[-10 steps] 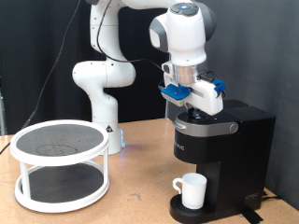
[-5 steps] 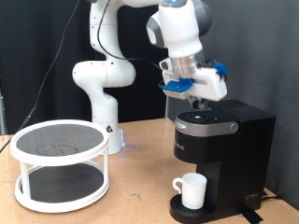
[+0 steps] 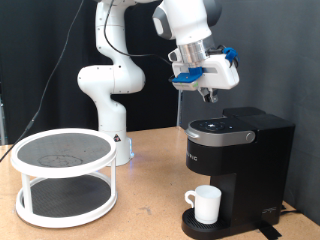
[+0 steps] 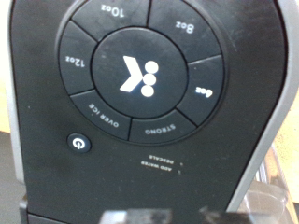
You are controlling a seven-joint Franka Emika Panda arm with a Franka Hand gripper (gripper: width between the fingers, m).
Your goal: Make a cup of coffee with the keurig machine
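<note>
The keurig machine stands at the exterior view's right with its lid down. The white cup sits upright on its round drip tray, under the spout. My gripper hangs in the air a short way above the lid, touching nothing; its fingers look closed together and hold nothing. The wrist view looks straight down on the lid's round button panel, with the size buttons around a white K logo and a small power button.
A white two-tier round rack stands on the wooden table at the exterior view's left. The robot's white base is behind it. A black curtain hangs behind the machine.
My gripper has risen from just over the machine's lid to a short way above it, turning a little. The cup and the machine have not moved.
</note>
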